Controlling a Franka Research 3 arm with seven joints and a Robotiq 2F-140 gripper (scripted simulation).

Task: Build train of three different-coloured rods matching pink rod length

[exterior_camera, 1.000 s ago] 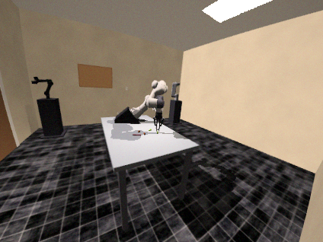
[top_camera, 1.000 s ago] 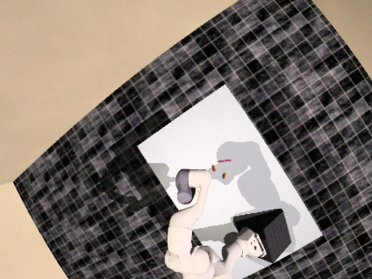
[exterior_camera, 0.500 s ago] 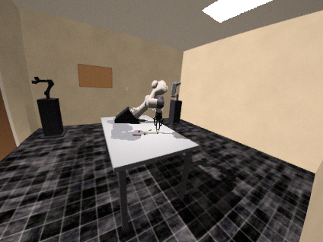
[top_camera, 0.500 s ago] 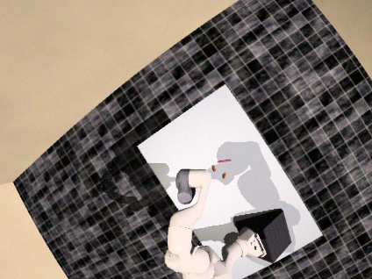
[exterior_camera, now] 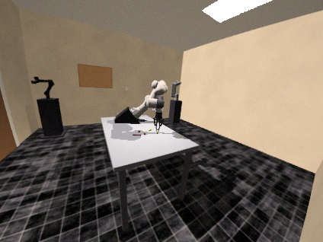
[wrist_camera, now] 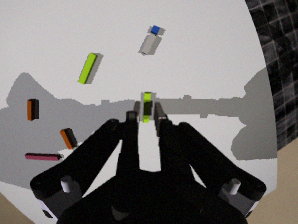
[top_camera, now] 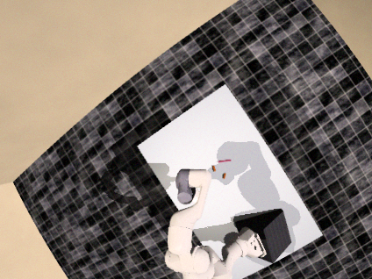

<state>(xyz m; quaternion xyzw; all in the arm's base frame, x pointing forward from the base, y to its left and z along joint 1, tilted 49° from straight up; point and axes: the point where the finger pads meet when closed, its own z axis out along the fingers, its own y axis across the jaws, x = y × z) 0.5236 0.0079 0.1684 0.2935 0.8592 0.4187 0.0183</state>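
"What does the top view give you?"

"The gripper is hidden under the arm (top_camera: 188, 241), so I can't judge its fingers there. I count three rods on the table (top_camera: 184, 140) (exterior_camera: 152, 146) (wrist_camera: 55, 30): one pink rod (top_camera: 225, 160) (exterior_camera: 136, 135) (wrist_camera: 43, 156) and two orange."

"And the exterior?"

"The gripper (exterior_camera: 158, 130) (wrist_camera: 147, 109) points down, low over the table, with a lime rod (exterior_camera: 157, 132) (wrist_camera: 147, 97) at its tips. It's too small to read the grip. Five rods show: one pink, two orange, two lime."

"Now the wrist view. How wide are the fingers?"

"Only slightly open, one on each side of that lime rod. I see narrow gaps beside it, so they don't appear to grip it."

"Count everything."

"Seven rods. Two lime, the other lime rod (wrist_camera: 88, 68) lying apart, up and to the left. Two orange: one upper orange rod (wrist_camera: 31, 109), one lower orange rod (wrist_camera: 67, 139), just beside the pink. One pink, one grey rod (wrist_camera: 150, 44), one blue rod (wrist_camera: 155, 30)."

"Are the last two joined?"

"They're end to end, beyond the fingers; whether they touch, I can't tell."

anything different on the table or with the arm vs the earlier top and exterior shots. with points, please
Nothing visibly changed. The arm (top_camera: 180, 239) (exterior_camera: 155, 103), gripper (exterior_camera: 158, 128) (wrist_camera: 147, 109) and pink rod (top_camera: 225, 160) (exterior_camera: 136, 135) (wrist_camera: 42, 156) look as they were. No earlier wrist picture shows finer shifts.
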